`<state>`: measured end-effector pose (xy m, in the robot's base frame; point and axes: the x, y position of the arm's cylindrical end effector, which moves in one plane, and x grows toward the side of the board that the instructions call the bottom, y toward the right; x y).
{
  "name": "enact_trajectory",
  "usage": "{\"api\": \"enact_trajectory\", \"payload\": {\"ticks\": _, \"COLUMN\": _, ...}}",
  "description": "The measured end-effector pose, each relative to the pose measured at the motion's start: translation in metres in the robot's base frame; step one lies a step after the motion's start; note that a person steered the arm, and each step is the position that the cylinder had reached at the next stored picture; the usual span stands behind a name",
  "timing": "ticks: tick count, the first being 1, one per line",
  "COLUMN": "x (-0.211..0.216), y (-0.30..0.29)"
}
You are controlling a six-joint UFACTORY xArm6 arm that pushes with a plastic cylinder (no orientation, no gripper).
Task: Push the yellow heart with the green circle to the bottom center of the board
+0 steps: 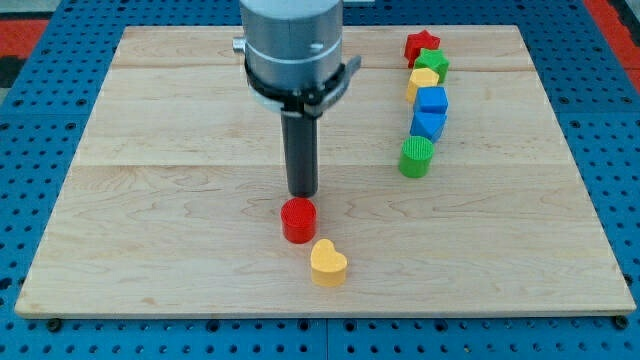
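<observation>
Dark rod hangs straight down from the grey round housing at the view's top centre; my tip sits on the wooden board, just above the red cylinder in the view, very close to it, contact not certain. No pincer on this arm, so nothing to spread or pinch: only the bare rod end. Red cylinder stands upright near the board's middle, a little toward the bottom. Yellow heart lies just below and to the right of the red cylinder, close beside it, near the bottom centre of the board, lobes toward the view's right. Green circle, a ribbed upright cylinder, stands well apart, up and to the view's right of my tip. Above it a tight column of blocks runs toward the top edge: a blue block, a blue cube, a yellow hexagon, a green star, a red star at the top. Neighbours in the column look touching or nearly so. Blue pegboard surrounds the board on all sides.
</observation>
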<state>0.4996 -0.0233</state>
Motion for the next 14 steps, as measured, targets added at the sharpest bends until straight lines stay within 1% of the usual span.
{"api": "enact_trajectory", "payload": {"ticks": 1, "x": 0.037, "y": -0.003}}
{"api": "enact_trajectory", "payload": {"ticks": 2, "x": 0.038, "y": -0.014}}
{"api": "enact_trajectory", "payload": {"ticks": 3, "x": 0.02, "y": 0.025}}
{"api": "enact_trajectory", "payload": {"ticks": 4, "x": 0.02, "y": 0.123}}
{"api": "enact_trajectory", "payload": {"ticks": 5, "x": -0.013, "y": 0.191}}
{"api": "enact_trajectory", "payload": {"ticks": 6, "x": -0.068, "y": 0.188}}
{"api": "enact_trajectory", "payload": {"ticks": 7, "x": -0.07, "y": 0.139}}
{"api": "enact_trajectory", "payload": {"ticks": 8, "x": -0.047, "y": 0.069}}
{"api": "enact_trajectory", "payload": {"ticks": 9, "x": -0.046, "y": 0.007}}
{"api": "enact_trajectory", "payload": {"ticks": 10, "x": -0.078, "y": -0.036}}
{"api": "enact_trajectory", "payload": {"ticks": 11, "x": -0.071, "y": -0.078}}
{"api": "enact_trajectory", "payload": {"ticks": 12, "x": -0.041, "y": -0.091}}
{"api": "enact_trajectory", "payload": {"ticks": 13, "x": -0.073, "y": -0.088}}
{"api": "enact_trajectory", "payload": {"ticks": 14, "x": -0.068, "y": -0.066}}
